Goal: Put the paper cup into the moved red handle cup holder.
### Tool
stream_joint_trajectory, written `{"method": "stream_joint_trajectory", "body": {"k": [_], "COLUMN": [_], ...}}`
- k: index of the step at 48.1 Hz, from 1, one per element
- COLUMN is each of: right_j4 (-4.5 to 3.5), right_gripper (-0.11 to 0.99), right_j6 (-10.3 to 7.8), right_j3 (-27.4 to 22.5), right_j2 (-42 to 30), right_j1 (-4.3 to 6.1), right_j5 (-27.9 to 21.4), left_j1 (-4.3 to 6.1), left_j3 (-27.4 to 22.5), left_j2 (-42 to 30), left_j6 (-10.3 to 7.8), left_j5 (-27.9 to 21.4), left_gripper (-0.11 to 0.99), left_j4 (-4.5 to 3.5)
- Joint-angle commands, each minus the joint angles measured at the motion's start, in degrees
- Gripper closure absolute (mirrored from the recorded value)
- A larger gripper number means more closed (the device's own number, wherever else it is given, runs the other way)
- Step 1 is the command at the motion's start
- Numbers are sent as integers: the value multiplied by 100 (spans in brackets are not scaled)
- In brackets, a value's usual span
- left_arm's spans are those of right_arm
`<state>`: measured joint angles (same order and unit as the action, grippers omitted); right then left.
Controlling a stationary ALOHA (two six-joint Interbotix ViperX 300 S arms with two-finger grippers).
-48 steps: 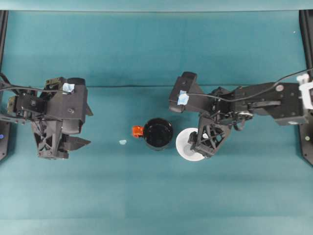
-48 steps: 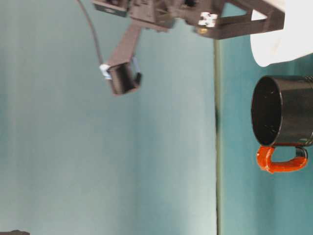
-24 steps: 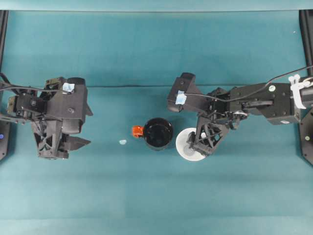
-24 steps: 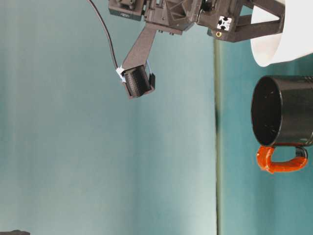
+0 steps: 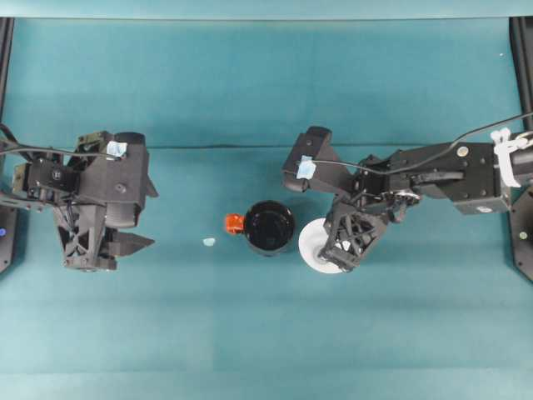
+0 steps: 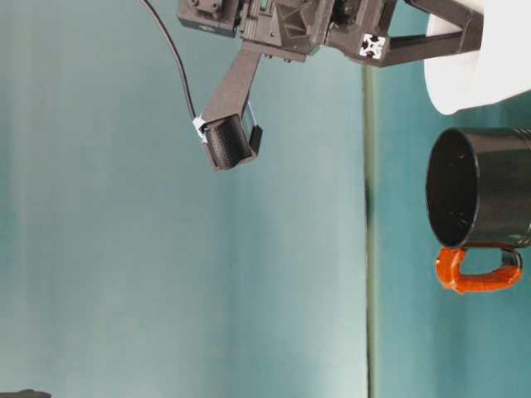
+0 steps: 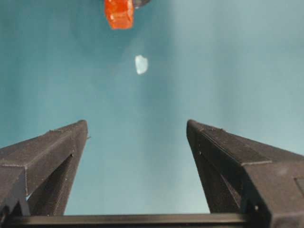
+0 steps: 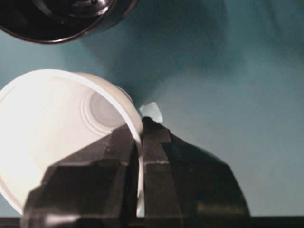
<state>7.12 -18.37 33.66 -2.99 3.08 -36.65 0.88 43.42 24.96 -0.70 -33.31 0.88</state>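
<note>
Two grippers: right gripper pinching the paper cup rim
left gripper: spread wide, holding nothing
holder: beside the cup

- My right gripper: matte black; holds white paper cup, greyish base inside.
- Red handle cup holder: glossy black w/ red-orange handle.
- Table cloth: plain teal.
- Small scrap: pale blue-white.
- My left gripper: black.
</note>
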Motion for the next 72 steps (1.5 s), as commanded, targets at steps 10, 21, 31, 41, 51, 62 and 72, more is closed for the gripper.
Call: {"method": "stream_joint_trajectory", "body": {"k": [10,21,31,41,51,62,72], "right_j4": [53,9,-88,-88,-105,-448,-563], "right_gripper": [99,99,99,99,99,99,99], "right_j6": [-18,-18,-18,-18,18,70,229], "right_j3": [-167,-703,-1230,-1318,-1433,-2030,-2610], "right_j2": [167,932,1644,1749,1644,1125,325], "right_j1": [9,79,158,149,149,149,158], "right_j5": [-308,-1477,-2303,-2558,-2303,-1960,-2030], "left_j1": [9,9,9,9,9,9,9], "left_j3": [-53,-53,-62,-70,-79,-88,-88], "left_j2": [26,26,26,26,35,26,35], "left_j6": [0,9,0,0,9,9,9], "left_j5": [18,18,18,26,18,26,18], "left_gripper": [-4,-4,-4,-4,-4,-4,-4], "left_j4": [9,18,18,18,18,18,18]}}
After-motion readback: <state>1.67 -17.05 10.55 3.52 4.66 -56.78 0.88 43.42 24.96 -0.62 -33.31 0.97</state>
